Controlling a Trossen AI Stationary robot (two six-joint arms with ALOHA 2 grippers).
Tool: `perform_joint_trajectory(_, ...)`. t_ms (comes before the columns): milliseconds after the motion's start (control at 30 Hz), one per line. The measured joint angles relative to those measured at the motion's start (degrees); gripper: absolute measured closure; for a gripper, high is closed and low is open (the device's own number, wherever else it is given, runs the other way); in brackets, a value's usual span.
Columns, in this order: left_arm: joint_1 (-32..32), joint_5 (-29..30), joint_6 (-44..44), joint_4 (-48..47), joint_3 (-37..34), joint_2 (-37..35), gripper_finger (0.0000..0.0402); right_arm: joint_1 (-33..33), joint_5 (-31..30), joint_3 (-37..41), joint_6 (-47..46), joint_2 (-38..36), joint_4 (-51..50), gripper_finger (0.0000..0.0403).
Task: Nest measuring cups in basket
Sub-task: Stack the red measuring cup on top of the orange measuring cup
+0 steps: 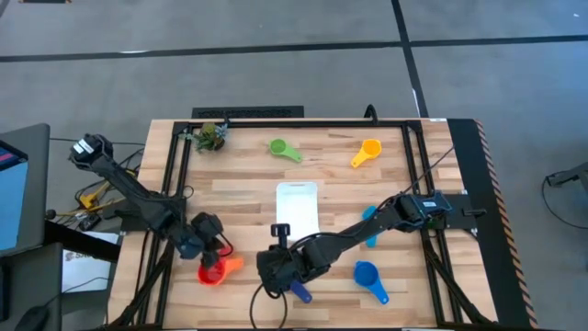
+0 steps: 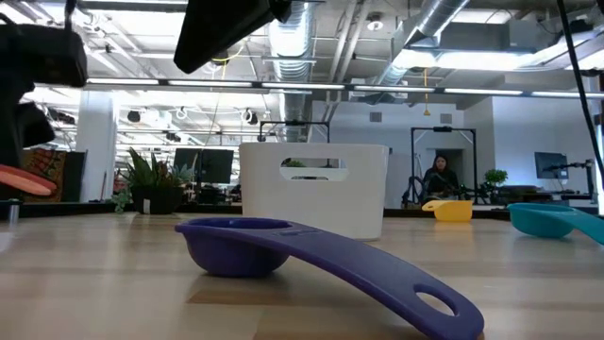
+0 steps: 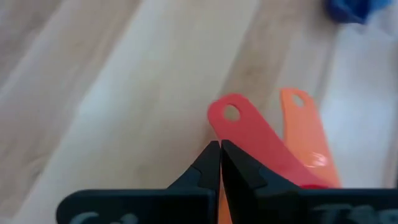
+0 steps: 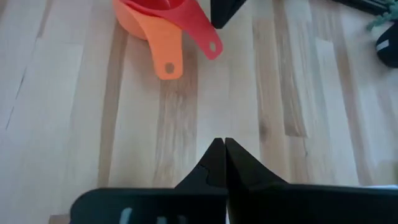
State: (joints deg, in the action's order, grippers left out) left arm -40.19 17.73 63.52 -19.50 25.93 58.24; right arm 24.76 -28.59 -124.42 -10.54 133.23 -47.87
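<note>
Red cup [image 1: 212, 273] already nested in the orange cup [image 1: 230, 266], outside the basket [image 1: 298, 210].
Left gripper [image 3: 220, 149] and right gripper [image 4: 219, 147] hover pressed together, empty; the stack probably waits for transfer.

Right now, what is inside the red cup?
The red cup sits nested in the orange cup, handles fanned apart. Nothing can be seen inside the red one.

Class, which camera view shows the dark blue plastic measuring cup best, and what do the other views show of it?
The low view: the dark blue plastic measuring cup fills the foreground, bowl and holed handle clear. The high view shows only its handle beside the right arm. Neither wrist view clearly shows it.
</note>
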Motion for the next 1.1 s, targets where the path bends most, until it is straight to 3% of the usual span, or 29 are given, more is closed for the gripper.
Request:
perform_joint_trajectory(200, 0.09, -3.35, -5.29, 6.39, 0.0, 0.0, 0.0401, 0.21, 0.47, 0.0, -0.16, 0.02, 0.08, 0.0389)
perform_joint_trajectory(433, -2.33, -3.23, -10.23, 11.11, 2.23, 0.0, 0.0401, -1.57, 9.71, 0.0, 2.98, 0.11, 6.67, 0.0397)
perform_joint_trajectory(533, -5.26, 0.01, -9.01, 2.9, 5.96, 0.0, 0.0401, -3.37, 12.55, 0.0, 6.15, 0.11, 14.3, 0.0393)
perform_joint_trajectory(667, -11.13, 5.6, -1.17, -8.48, 10.4, 0.0, 0.0401, -6.3, 13.97, 0.0, 9.02, 0.11, 19.27, 0.0397)
perform_joint_trajectory(833, -19.5, 13.11, 4.42, -6.16, 11.11, 1.57, 0.0401, -9.33, 17.7, 0.0, 11.76, 0.11, 22.41, 0.0397)
perform_joint_trajectory(967, -23.45, 13.82, 4.7, -0.98, 11.13, 7.73, 0.0401, -10.82, 27.17, -0.04, 12.61, 2.21, 26.26, 0.0398)
perform_joint_trajectory(1100, -24.39, 10.34, 4.54, 4.51, 11.13, 14.71, 0.0401, -12.07, 36.03, -0.12, 11.59, 5.27, 30.36, 0.0398)
